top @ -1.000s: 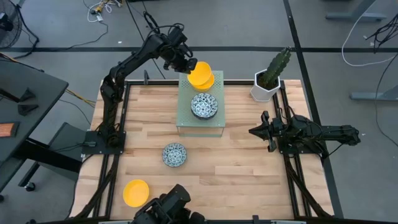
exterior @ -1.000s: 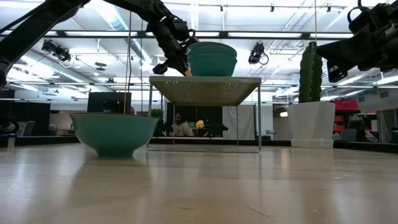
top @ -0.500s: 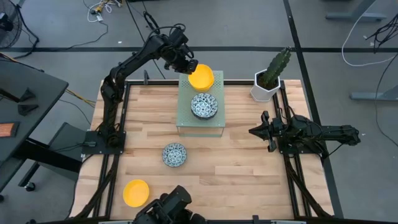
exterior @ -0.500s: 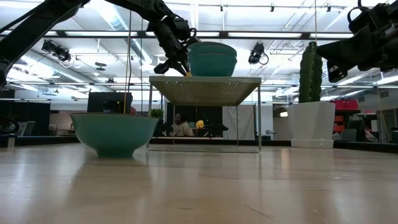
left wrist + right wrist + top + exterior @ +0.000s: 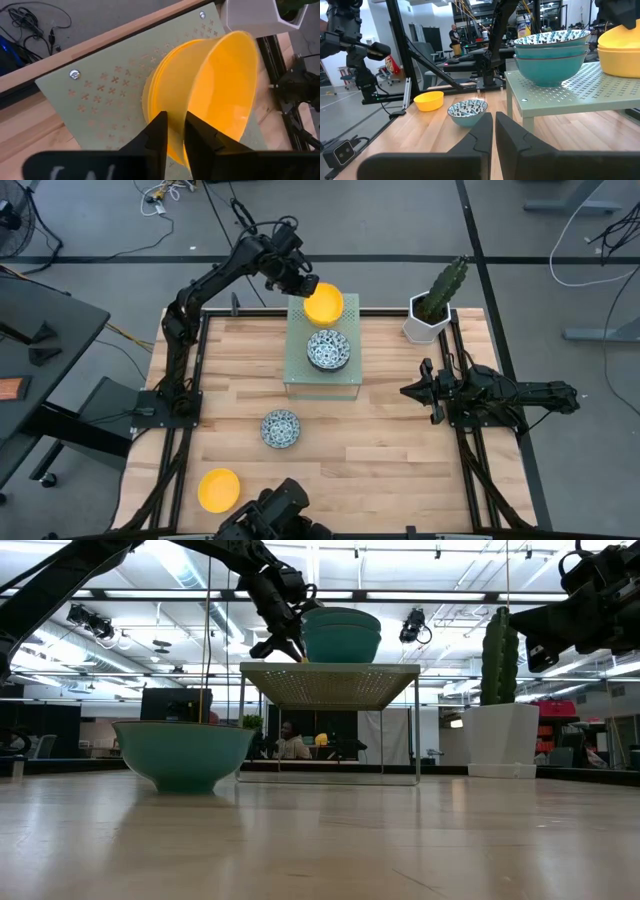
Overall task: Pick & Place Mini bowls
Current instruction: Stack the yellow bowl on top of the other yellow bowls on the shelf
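Perforated green shelf, centre-rear of the wooden table:
- stack of yellow mini bowls at its rear edge
- stack of blue-patterned mini bowls mid-shelf

Table top:
- 1 patterned bowl in front of the shelf
- 1 yellow bowl at front left

Left gripper: at the yellow stack, fingers slightly apart astride the top bowl's rim.

Right gripper: hovering at the table's right edge, fingers together, holding nothing.

Cactus pot: rear right.

Robotics lab in open-plan industrial hall. Light wooden butcher-block bench in black metal frame, dark robot arm mounted at side, grey floor with loose cables, exposed ceiling strip lights, distant workstation monitors, seated person.
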Motion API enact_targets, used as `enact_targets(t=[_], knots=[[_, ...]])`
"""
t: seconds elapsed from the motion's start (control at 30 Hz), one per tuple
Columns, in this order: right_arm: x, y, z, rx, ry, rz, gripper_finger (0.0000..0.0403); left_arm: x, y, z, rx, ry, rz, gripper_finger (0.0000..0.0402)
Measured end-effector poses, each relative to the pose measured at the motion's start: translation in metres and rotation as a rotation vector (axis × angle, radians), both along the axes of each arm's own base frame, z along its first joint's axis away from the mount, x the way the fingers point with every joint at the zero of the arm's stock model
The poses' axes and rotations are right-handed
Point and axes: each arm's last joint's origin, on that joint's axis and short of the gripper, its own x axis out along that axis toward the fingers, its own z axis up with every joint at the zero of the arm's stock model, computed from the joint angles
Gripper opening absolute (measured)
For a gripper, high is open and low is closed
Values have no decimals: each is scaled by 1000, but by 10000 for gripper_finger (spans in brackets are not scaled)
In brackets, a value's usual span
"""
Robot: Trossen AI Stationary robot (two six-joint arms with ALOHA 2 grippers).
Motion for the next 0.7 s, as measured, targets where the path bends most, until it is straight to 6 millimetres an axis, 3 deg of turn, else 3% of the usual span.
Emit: enact_targets(t=[0.37, 0.7], knots=[[0, 0, 0, 0, 0, 0, 27, 2, -2, 1, -1, -5, -8, 141], [0, 0, 0, 0, 0, -1, 27, 3, -4, 1, 35, -5, -69, 172]])
